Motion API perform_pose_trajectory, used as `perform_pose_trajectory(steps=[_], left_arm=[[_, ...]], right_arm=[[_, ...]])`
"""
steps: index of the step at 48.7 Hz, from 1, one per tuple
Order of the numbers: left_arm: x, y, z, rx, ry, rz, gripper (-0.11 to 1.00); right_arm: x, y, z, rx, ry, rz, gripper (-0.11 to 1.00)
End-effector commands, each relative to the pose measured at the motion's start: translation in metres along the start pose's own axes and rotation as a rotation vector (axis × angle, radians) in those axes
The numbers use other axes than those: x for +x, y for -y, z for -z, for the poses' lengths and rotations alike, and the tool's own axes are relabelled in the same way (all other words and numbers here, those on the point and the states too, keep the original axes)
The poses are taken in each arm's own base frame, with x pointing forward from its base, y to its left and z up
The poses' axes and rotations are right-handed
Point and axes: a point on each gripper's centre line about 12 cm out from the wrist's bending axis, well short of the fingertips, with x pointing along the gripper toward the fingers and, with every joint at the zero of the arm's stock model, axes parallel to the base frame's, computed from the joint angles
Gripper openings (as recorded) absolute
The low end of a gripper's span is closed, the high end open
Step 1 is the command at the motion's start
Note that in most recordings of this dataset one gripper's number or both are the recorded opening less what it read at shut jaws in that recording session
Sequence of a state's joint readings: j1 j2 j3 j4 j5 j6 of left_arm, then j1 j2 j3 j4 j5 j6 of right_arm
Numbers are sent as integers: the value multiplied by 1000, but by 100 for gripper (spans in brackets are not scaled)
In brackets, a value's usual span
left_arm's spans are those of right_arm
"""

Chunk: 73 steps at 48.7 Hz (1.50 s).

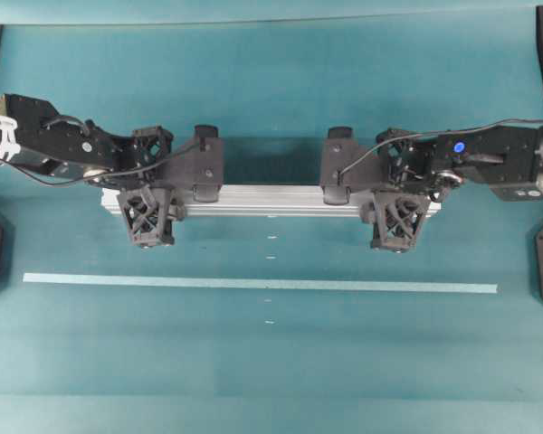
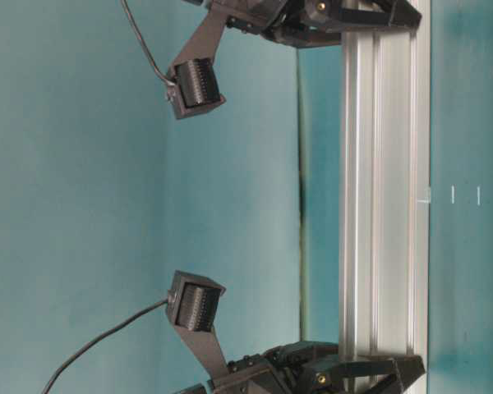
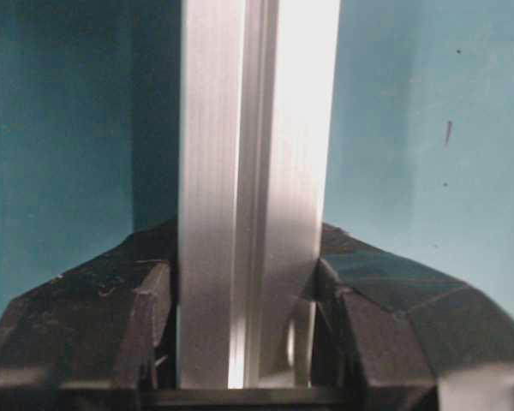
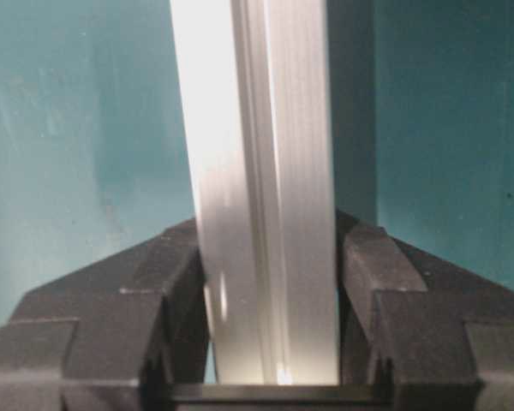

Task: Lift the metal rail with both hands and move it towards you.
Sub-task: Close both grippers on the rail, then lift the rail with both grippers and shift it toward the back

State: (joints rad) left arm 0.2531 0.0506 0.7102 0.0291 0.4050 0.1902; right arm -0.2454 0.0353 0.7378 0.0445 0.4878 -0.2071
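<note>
Overhead: metal rail [image 1: 271,200] lies crosswise on the teal worktop [image 1: 271,362], above a pale tape strip [image 1: 253,283]. Left gripper [image 1: 174,201] straddles the rail near its left end, right gripper [image 1: 373,202] near its right end. No legible writing.

Table-level: rail [image 2: 382,197] rests flat on the worktop, a gripper at each end.

Left wrist: fingers [image 3: 146,317] sit against both sides of the rail [image 3: 248,197]; gripper clamped on it.

Right wrist: fingers [image 4: 364,282] touch both rail [image 4: 257,188] sides; clamped likewise.
</note>
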Motion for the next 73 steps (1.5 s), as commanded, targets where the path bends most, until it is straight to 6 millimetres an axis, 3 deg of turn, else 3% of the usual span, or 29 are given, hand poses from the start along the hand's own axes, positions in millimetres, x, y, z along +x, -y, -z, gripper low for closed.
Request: perform_pose_trajectory(steps=[1,15,25,37,46,58,73], left_arm=[[-4,-3,-4,-8,20,-7,30],[-8,-3,-8,-12,34,-10,30],[-41,-6,-17,-16,63,-19,30],[-100,-8,-33,-14,84,-24,30],[-137,-10,-41,-16,78,-26,30],[-186,-10,-61,-4,109,-28,30],[-235,-10,-83,-17,118,-21,30]], right_arm=[[1,-1,-1,4,-2,-4,39],[-4,1,-6,12,19,-1,39],[-29,2,-17,19,25,-7,39],[-78,3,-33,22,49,-10,39],[-128,4,-48,63,57,-17,39],[-182,4,-62,80,-13,-31,39],[-232,3,-79,130,-20,-35,39]])
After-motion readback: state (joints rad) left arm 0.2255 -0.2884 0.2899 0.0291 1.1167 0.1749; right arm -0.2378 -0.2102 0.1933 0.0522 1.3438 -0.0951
